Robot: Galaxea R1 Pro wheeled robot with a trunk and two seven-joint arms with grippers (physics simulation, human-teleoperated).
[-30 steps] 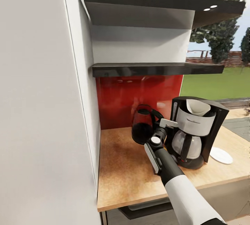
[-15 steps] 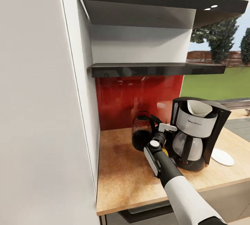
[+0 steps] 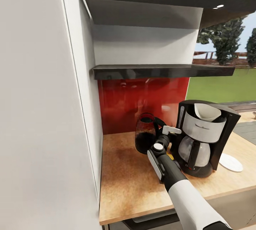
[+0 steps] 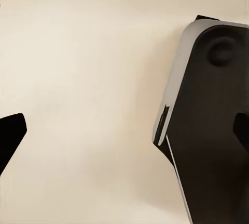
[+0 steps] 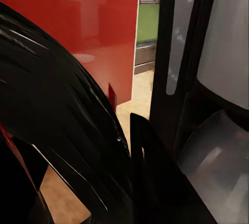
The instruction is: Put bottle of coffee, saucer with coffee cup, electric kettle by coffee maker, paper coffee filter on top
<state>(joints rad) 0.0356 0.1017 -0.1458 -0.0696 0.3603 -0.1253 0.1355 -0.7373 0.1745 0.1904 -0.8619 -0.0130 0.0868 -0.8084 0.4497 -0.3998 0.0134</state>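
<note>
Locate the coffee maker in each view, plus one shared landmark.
Head view: coffee maker stands on the countertop, right of the electric kettle.
Right wrist view: coffee maker close up, beside the kettle's dark body.
Left wrist view: not in it.
Shared landmark: red backsplash.

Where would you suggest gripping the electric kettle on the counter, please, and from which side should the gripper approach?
Probably by the handle. The electric kettle stands upright beside the coffee maker, its black looped handle arching toward that machine. Come from the front, where the right gripper already sits at it.
</note>
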